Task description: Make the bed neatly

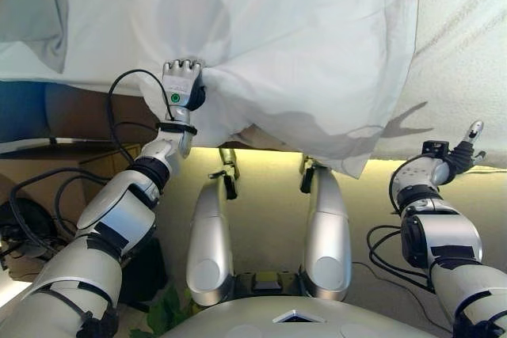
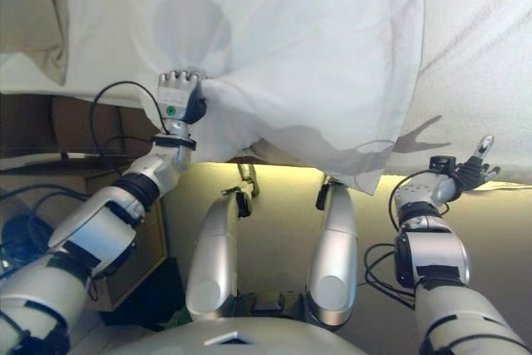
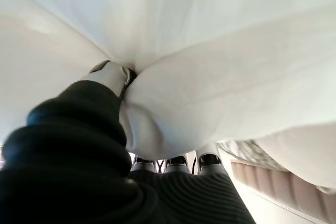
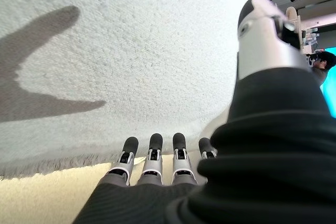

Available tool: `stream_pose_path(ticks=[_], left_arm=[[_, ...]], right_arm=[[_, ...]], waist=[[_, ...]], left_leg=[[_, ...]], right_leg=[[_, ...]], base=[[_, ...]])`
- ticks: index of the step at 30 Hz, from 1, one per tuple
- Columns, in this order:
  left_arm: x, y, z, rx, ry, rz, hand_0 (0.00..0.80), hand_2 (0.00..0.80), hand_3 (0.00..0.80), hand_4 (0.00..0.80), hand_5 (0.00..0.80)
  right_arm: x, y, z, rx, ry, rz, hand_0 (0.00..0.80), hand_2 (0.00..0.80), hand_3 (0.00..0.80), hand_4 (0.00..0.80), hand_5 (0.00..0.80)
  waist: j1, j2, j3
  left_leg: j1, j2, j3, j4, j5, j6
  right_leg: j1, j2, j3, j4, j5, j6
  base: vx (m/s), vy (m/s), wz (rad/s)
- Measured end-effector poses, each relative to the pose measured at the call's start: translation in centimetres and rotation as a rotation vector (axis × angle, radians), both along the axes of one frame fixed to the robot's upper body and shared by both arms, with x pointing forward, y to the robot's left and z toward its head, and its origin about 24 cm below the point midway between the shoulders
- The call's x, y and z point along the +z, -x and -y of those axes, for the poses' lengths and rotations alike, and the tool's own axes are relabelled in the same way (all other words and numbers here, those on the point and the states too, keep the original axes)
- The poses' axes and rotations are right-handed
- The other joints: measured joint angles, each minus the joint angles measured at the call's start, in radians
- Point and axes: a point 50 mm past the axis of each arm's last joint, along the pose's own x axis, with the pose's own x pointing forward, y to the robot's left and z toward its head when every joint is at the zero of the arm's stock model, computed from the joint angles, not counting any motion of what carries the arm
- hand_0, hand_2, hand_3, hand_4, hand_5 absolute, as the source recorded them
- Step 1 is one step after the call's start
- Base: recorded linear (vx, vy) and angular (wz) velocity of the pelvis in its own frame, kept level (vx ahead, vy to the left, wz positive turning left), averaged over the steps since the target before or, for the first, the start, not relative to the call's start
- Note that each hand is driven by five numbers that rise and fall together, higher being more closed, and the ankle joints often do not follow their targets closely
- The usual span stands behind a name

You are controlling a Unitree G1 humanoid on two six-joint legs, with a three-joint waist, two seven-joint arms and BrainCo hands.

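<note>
A smooth white sheet [image 1: 301, 45] lies over the bed, its corner hanging off the near edge between my arms. My left hand [image 1: 181, 82] is shut on a bunched fold of the sheet at the bed's near edge; in the left wrist view the sheet [image 3: 220, 87] is pinched between thumb and fingers. Under the sheet on the right is a textured white blanket [image 1: 467, 53]. My right hand [image 1: 467, 148] hovers open at that blanket's lower edge, holding nothing. In the right wrist view its fingers [image 4: 152, 153] are straight above the blanket [image 4: 131, 51].
A grey pillow [image 1: 32, 13] lies at the bed's far left. Dark furniture [image 1: 47, 112] stands beside the bed on the left. Pale yellow floor [image 1: 269, 172] runs below the bed's edge.
</note>
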Motion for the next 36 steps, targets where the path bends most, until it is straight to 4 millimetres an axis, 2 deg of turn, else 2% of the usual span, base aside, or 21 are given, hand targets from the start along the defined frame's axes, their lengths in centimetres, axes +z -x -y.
stream_pose_path(ticks=[6,16,17,18,19,26,29,33,36], left_arm=[[-0.2,0.2,-0.2,0.004,0.024,0.0,0.8,0.8,0.8,0.8,0.8],[-1.1,0.6,-0.9,0.033,0.051,-0.029,0.8,0.8,0.8,0.8,0.8],[-1.2,0.7,-0.9,0.033,0.055,-0.031,0.555,0.555,0.555,0.555,0.555],[-1.3,0.7,-0.9,0.03,0.059,-0.036,0.075,0.075,0.075,0.075,0.075],[-1.5,0.8,-1.0,0.029,0.064,-0.042,0.0,0.0,0.0,0.0,0.0],[-3.9,2.2,-1.3,0.017,0.16,-0.143,0.0,0.0,0.0,0.0,0.0],[-4.9,3.0,-1.8,0.03,0.235,-0.173,0.0,0.0,0.0,0.0,0.0],[-7.0,4.7,-2.9,0.069,0.321,-0.238,0.0,0.0,0.0,0.0,0.0],[-8.5,6.2,-3.4,0.089,0.369,-0.28,0.0,0.0,0.0,0.0,0.0]], right_arm=[[0.2,0.4,0.8,-0.011,0.022,0.005,0.0,0.0,0.0,0.0,0.0],[-0.3,1.4,1.5,-0.023,0.027,0.014,0.0,0.0,0.0,0.0,0.0],[-0.4,1.5,1.6,-0.031,0.021,0.015,0.0,0.0,0.0,0.0,0.0],[-0.6,1.7,1.7,-0.036,0.018,0.012,0.0,0.0,0.0,0.0,0.0],[-0.7,1.8,1.8,-0.04,0.016,0.011,0.0,0.0,0.0,0.0,0.0],[-1.1,2.4,2.1,-0.046,0.02,0.015,0.0,0.0,0.0,0.0,0.0],[-1.3,2.8,2.3,-0.067,0.002,0.024,0.0,0.0,0.0,0.0,0.0],[-2.5,4.4,2.8,-0.088,0.002,-0.012,0.0,0.0,0.0,0.0,0.0],[-3.6,5.2,2.6,-0.096,-0.018,-0.036,0.0,0.0,0.0,0.0,0.0]], waist=[[0.012,0.025,0.0],[0.018,0.03,-0.001],[0.018,0.031,0.0],[0.018,0.033,-0.001],[0.018,0.033,-0.001],[0.021,0.047,-0.009],[0.035,0.055,-0.017],[0.072,0.067,-0.051],[0.083,0.052,-0.105]], left_leg=[[0.013,0.0,-0.004,-0.007,0.005,-0.007],[0.068,-0.001,-0.009,-0.032,0.01,-0.015],[0.076,-0.002,-0.009,-0.036,0.011,-0.017],[0.085,-0.002,-0.011,-0.041,0.012,-0.018],[0.094,-0.001,-0.011,-0.045,0.012,-0.019],[0.154,-0.002,-0.027,-0.078,0.015,-0.022],[0.185,-0.001,-0.031,-0.101,0.018,-0.021],[0.232,-0.001,-0.037,-0.151,0.034,-0.026],[0.272,-0.002,-0.043,-0.208,0.049,-0.025]], right_leg=[[0.001,-0.003,-0.005,0.027,-0.014,-0.004],[0.049,-0.005,-0.015,0.023,-0.031,-0.009],[0.056,-0.005,-0.016,0.022,-0.031,-0.008],[0.067,-0.004,-0.019,0.017,-0.031,-0.008],[0.076,-0.004,-0.021,0.015,-0.031,-0.007],[0.149,-0.002,-0.047,-0.016,-0.036,-0.008],[0.182,0.0,-0.059,-0.037,-0.035,-0.006],[0.237,0.008,-0.077,-0.085,-0.025,0.003],[0.286,0.013,-0.101,-0.14,-0.014,0.009]], base=[[-0.008,0.011,0.01],[-0.004,-0.003,0.01],[0.0,0.0,0.0],[0.0,0.0,0.0],[0.028,-0.032,0.03],[0.029,-0.055,0.06],[0.055,-0.079,0.04],[0.085,-0.075,0.06],[0.107,-0.066,0.12]])
